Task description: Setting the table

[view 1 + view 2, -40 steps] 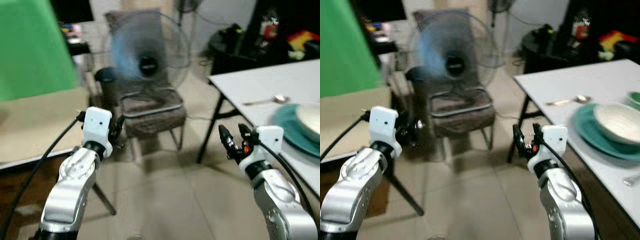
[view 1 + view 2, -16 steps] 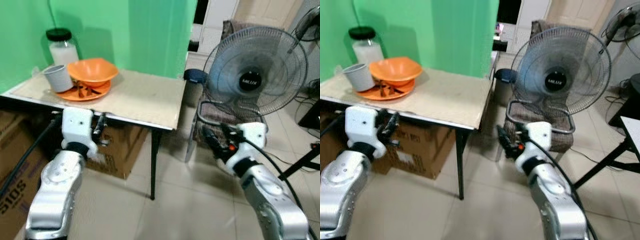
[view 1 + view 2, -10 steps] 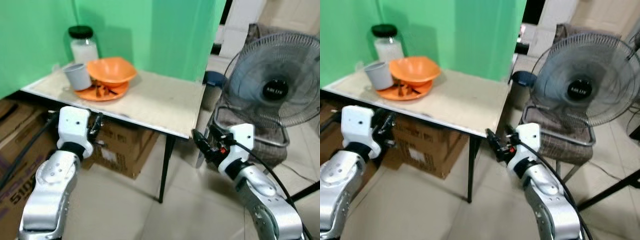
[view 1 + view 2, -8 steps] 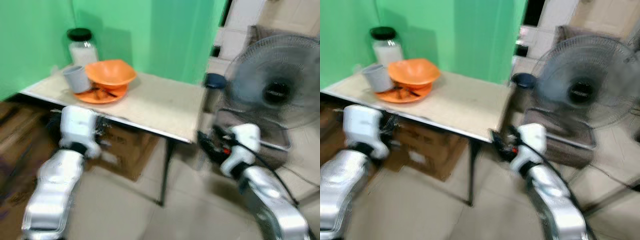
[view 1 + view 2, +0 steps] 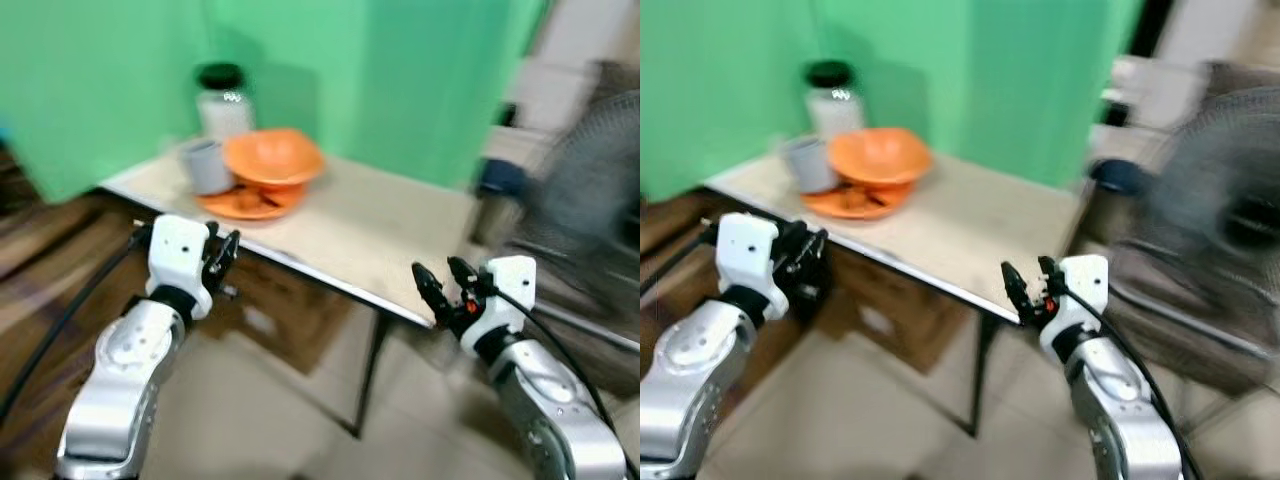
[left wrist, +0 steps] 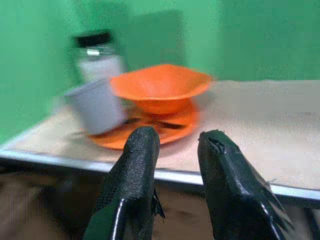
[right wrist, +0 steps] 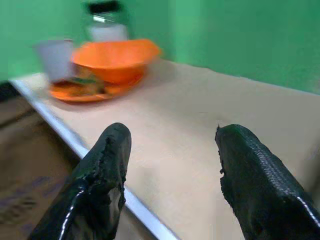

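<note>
A beige table (image 5: 400,225) stands before a green wall. On its far left corner an orange bowl (image 5: 275,157) rests on an orange plate (image 5: 248,204), with a grey cup (image 5: 206,166) and a black-lidded jar (image 5: 223,98) beside it. My left gripper (image 5: 224,250) hovers in front of the table's near edge, below the dishes, open and empty; in its wrist view the bowl (image 6: 160,90) and cup (image 6: 95,106) lie ahead of the fingers (image 6: 141,150). My right gripper (image 5: 440,285) is open and empty by the table's near right corner, its fingers (image 7: 112,150) over the tabletop (image 7: 200,130).
Brown cardboard boxes (image 5: 290,310) sit under the table, and a dark table leg (image 5: 368,372) stands between my arms. A blurred standing fan (image 5: 1225,180) and a chair are at the right. Tiled floor (image 5: 260,420) lies below.
The camera has swung left and come closer, so the table with the orange dishes sits nearer the middle. Both grippers have shifted a little, open and empty.
</note>
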You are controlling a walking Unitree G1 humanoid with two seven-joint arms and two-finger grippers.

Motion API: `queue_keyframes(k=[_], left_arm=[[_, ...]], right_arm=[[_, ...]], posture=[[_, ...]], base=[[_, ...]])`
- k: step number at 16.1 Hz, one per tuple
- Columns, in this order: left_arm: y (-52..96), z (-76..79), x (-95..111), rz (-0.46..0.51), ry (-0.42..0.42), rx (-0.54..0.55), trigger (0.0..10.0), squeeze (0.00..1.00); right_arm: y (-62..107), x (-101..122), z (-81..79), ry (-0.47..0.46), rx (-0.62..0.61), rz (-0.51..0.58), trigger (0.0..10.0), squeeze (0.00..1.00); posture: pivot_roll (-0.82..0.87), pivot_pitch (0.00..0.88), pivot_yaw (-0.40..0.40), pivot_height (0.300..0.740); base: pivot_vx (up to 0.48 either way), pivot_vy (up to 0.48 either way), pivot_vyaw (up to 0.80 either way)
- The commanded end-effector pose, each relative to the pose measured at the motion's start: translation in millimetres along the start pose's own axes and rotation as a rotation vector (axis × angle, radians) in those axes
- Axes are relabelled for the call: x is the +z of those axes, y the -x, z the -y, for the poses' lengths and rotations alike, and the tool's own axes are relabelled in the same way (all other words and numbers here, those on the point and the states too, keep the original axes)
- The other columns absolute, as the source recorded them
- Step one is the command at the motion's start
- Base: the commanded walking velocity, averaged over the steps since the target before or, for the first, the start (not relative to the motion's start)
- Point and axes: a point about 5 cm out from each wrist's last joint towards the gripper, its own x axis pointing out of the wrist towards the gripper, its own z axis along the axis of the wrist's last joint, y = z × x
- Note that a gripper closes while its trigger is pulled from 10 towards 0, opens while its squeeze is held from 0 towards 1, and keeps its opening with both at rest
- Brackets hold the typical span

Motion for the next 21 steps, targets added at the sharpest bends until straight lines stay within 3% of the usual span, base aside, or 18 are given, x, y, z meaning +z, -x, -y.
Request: queue_keyframes(k=[1, 5, 13, 16, 21], left_arm=[[2.2, -5.5, 1, -0.007, -0.014, 0.013, 10.0, 0.0], [-1.2, -4.4, 4, 0.002, -0.048, -0.021, 10.0, 0.0], [-8.1, -5.8, 8, 0.008, -0.06, -0.069, 10.0, 0.0], [-10.9, -5.1, 10, 0.019, -0.052, -0.075, 10.0, 0.0], [-9.5, -3.2, 8, 0.011, -0.062, -0.088, 10.0, 0.0]], right_arm=[[-3.9, 5, -7.4, -0.003, 0.035, 0.025, 10.0, 0.0], [-8.1, 8, -1.8, -0.071, -0.013, 0.061, 10.0, 0.0], [-10.8, 10, -1.4, -0.066, -0.03, 0.079, 10.0, 0.0], [-12.9, 9, 5.5, -0.031, -0.096, 0.062, 10.0, 0.0], [-15.9, 14, 6.6, -0.088, -0.1, 0.095, 10.0, 0.0]], posture=[[0.11, 0.0, -0.01, 0.74], [0.11, 0.0, -0.008, 0.74], [0.11, 0.0, 0.03, 0.74], [0.11, 0.0, 0.03, 0.74], [0.11, 0.0, 0.02, 0.74]], base=[[0.337, 0.0, 0.8], [0.33, 0.0, 0.2], [0.319, 0.0, 0.0], [0.32, 0.0, 0.0], [0.319, 0.0, 0.0]])
